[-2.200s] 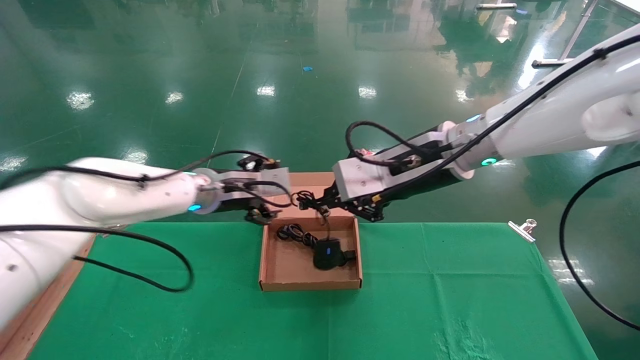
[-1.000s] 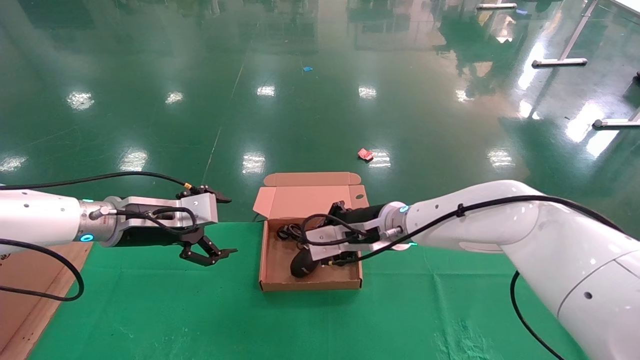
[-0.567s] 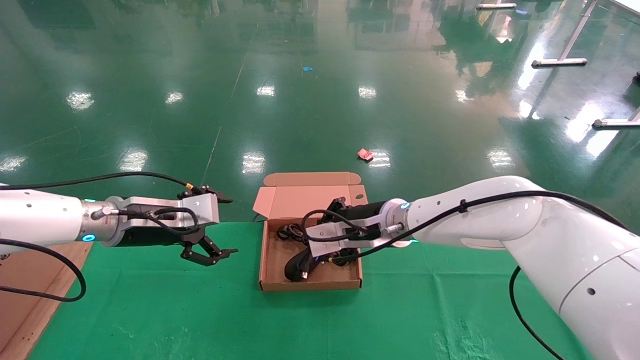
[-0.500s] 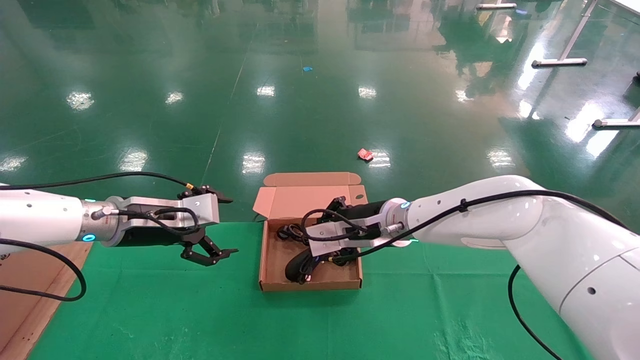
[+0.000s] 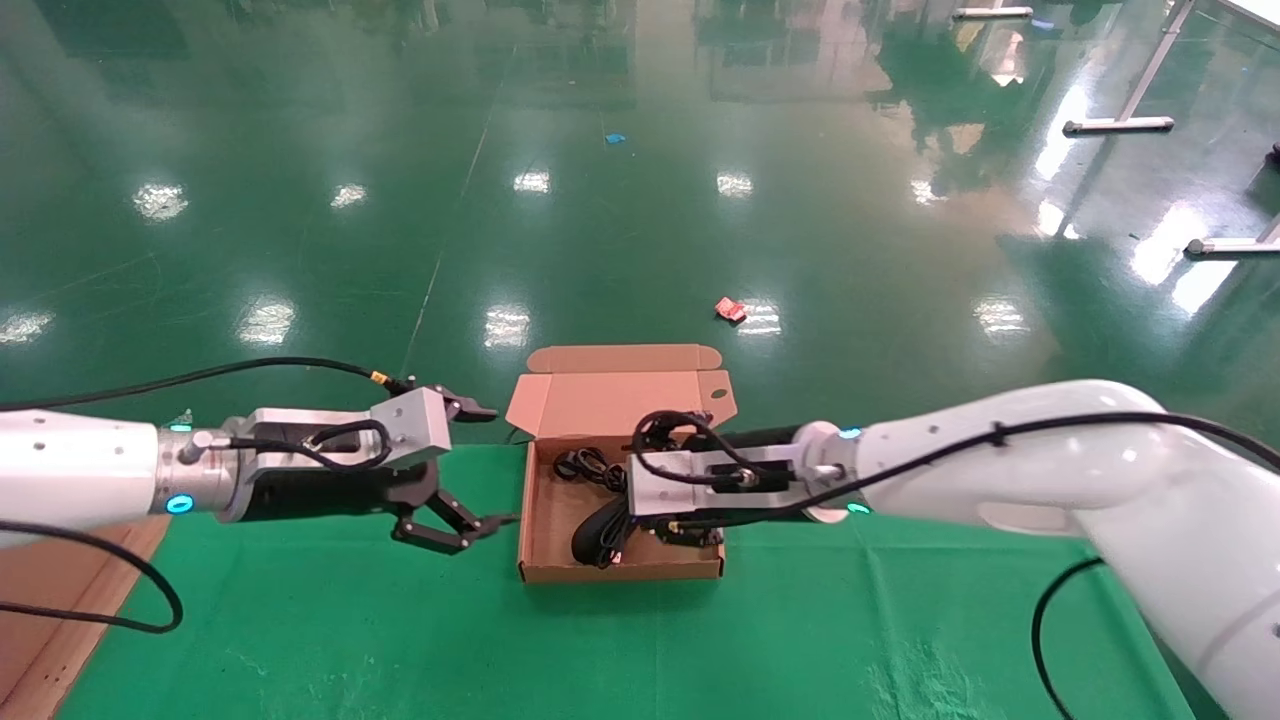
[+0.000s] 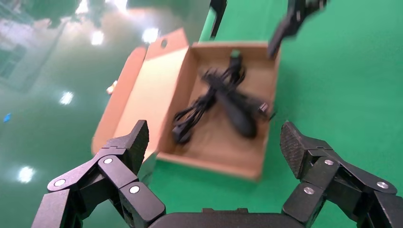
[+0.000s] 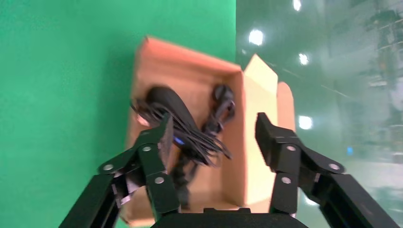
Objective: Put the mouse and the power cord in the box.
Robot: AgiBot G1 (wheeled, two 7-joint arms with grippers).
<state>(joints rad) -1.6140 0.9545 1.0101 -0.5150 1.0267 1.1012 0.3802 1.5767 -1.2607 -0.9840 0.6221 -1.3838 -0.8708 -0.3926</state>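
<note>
The box [image 5: 620,571] stands open on the green cloth, its lid [image 5: 620,392] folded back. The black mouse [image 5: 592,530] lies in its front left part, thin cable strands across it. The power cord [image 5: 585,467] is bundled in the far left corner. My right gripper [image 5: 672,530] hovers open over the box's right side, mostly hidden under its wrist. In the right wrist view the gripper [image 7: 214,122] holds nothing, with the mouse [image 7: 164,102] and cord [image 7: 221,102] beyond it. My left gripper [image 5: 490,465] stands open just left of the box [image 6: 214,164], empty in its own view [image 6: 215,135], facing the mouse [image 6: 235,114].
The green cloth [image 5: 400,620] covers the table, whose far edge runs just behind the box. A brown cardboard piece [image 5: 40,600] lies at the front left. A red scrap [image 5: 730,308] sits on the shiny floor beyond.
The right gripper came down over the box and is now opening. The left gripper moved right, closer to the box's left wall.
</note>
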